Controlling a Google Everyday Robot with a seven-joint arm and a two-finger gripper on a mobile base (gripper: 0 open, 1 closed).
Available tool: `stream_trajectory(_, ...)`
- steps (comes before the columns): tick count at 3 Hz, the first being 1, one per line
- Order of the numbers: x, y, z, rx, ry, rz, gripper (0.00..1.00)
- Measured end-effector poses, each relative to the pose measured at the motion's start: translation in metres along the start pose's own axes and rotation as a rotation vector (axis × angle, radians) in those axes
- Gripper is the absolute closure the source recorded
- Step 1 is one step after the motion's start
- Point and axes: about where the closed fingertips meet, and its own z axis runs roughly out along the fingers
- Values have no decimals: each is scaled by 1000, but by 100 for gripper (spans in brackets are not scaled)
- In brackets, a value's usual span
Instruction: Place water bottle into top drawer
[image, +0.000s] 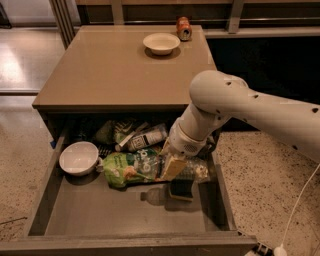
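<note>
The hand (173, 168) is down in the top drawer (100, 216), holding the water bottle (156, 196)
</note>
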Motion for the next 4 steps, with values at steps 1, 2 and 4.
stream_trajectory(1, -2, 8, 17, -38, -11, -12, 100)
stream_trajectory(2, -3, 22, 28, -71, -19, -23, 100)
stream_trajectory(4, -4, 42, 54, -146, -5, -49, 100)
